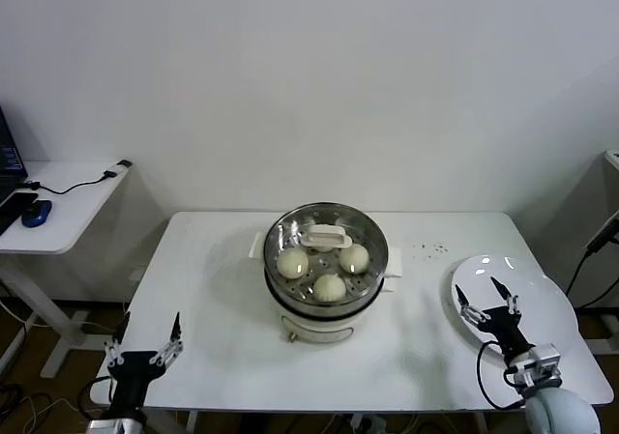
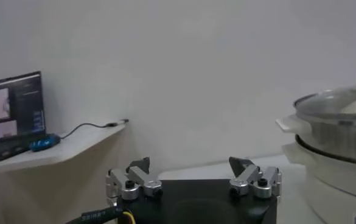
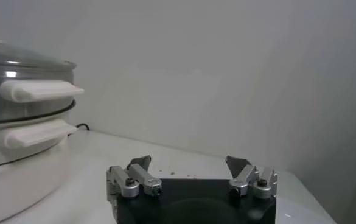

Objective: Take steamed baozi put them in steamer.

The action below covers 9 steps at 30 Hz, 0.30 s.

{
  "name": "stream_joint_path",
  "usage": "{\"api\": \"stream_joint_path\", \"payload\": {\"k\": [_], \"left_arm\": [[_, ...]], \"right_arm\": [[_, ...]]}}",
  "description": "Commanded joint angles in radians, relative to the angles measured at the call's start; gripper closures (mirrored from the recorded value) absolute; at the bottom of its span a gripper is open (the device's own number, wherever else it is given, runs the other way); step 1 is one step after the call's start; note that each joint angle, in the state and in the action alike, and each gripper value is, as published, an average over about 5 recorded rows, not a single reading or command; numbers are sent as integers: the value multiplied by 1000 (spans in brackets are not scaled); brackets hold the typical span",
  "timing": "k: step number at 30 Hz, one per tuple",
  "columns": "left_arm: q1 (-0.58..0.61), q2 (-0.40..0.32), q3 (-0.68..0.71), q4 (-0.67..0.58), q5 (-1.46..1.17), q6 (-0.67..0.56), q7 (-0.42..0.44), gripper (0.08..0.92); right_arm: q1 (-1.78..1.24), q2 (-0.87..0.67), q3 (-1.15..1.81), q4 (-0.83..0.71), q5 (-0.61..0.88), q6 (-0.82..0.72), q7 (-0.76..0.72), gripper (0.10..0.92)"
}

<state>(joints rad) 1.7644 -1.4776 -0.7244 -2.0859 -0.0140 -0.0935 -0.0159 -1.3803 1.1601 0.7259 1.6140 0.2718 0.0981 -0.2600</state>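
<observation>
The steamer (image 1: 326,274) stood in the middle of the white table (image 1: 213,289). A glass lid (image 1: 325,243) sat on top of it. Three baozi (image 1: 330,286) showed through the lid, inside the steel basket. The left gripper (image 1: 145,349) was moving at the near left edge of the table, with its fingers spread apart and holding nothing. The right gripper (image 1: 488,302) was over the white plate (image 1: 542,299) on the right, and its fingers were spread apart too.
</observation>
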Motion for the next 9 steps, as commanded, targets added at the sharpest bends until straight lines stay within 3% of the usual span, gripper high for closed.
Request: {"api": "stream_joint_path", "payload": {"k": [1,9], "left_arm": [[71,-26,-43,21,-49,-108,-4,177],[74,-18,-51,23,-30,-103,5,177]], "right_arm": [[-23,13,12,16,24,10,-6,203],[-19,18,11,13,28,14,-7,203]]}}
